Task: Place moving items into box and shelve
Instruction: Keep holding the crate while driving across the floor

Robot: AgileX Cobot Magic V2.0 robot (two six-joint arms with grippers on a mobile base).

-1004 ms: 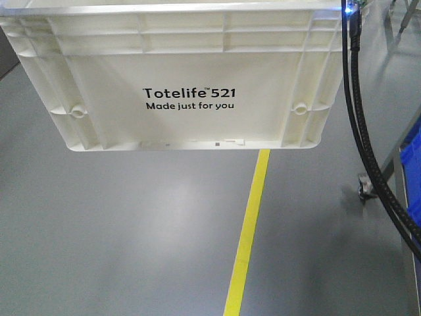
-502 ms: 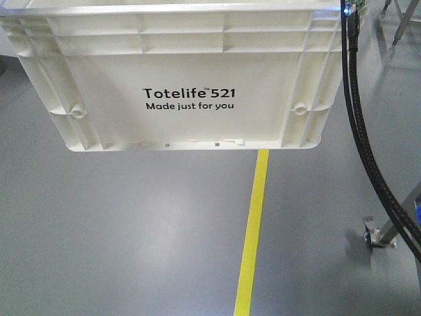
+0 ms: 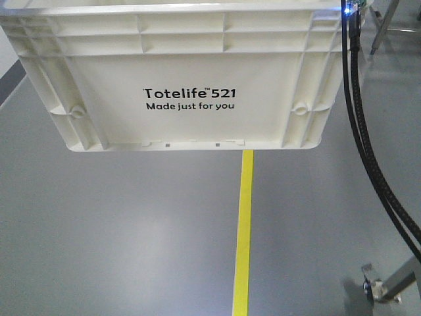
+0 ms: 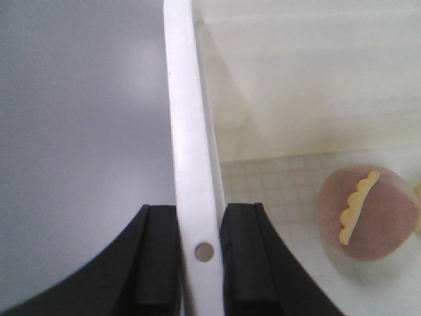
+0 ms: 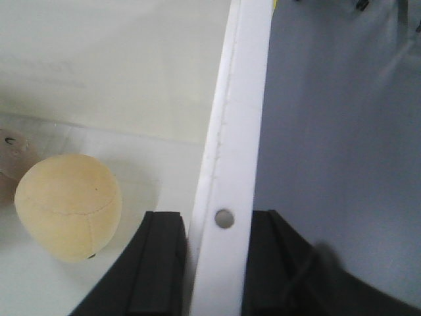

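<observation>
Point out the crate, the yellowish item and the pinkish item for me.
white crate [image 3: 191, 66], front view, printed front wall.
tan-yellow item [image 5: 69, 207], right wrist view, rounded top.
pinkish item [image 4: 383, 217], left wrist view, upper face.

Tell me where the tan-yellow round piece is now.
The tan-yellow piece lies on the floor of the white crate, low left in the right wrist view, just inside the rim that the right hand clamps.
</observation>
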